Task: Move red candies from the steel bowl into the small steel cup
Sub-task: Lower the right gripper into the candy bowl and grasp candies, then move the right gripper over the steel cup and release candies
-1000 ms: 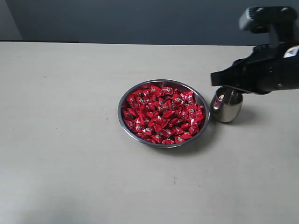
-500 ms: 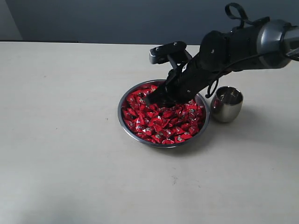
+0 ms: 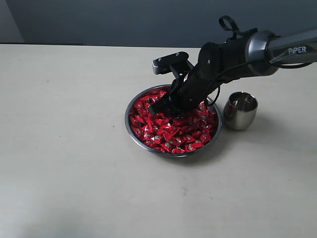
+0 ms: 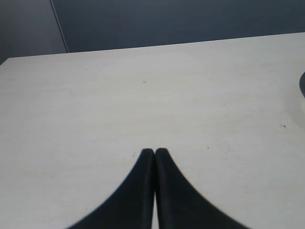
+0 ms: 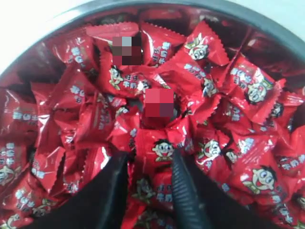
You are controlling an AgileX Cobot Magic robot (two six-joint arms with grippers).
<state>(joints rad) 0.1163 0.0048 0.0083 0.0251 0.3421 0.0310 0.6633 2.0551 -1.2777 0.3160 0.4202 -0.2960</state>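
Note:
The steel bowl (image 3: 126, 120) sits mid-table, heaped with red candies (image 3: 174, 133). To its right the small steel cup (image 3: 240, 112) stands upright. My right gripper (image 3: 158, 106) reaches down into the far left part of the bowl. In the right wrist view the right gripper (image 5: 149, 155) is partly open, its fingers (image 5: 180, 171) pushed into the pile on either side of one red candy (image 5: 161, 147) that lies among the others. The bowl's rim (image 5: 269, 23) curves round the pile. My left gripper (image 4: 154, 151) is shut and empty over bare table, out of the exterior view.
The pale table (image 3: 69, 148) stretches wide to the left and front of the bowl. A dark wall (image 3: 124, 20) runs behind the table's far edge. The right arm (image 3: 247, 49) crosses above the gap between bowl and cup.
The right arm swung from above the cup leftward to the bowl and dropped its gripper into the candies. In the last half second it shifted a little further left and lower.

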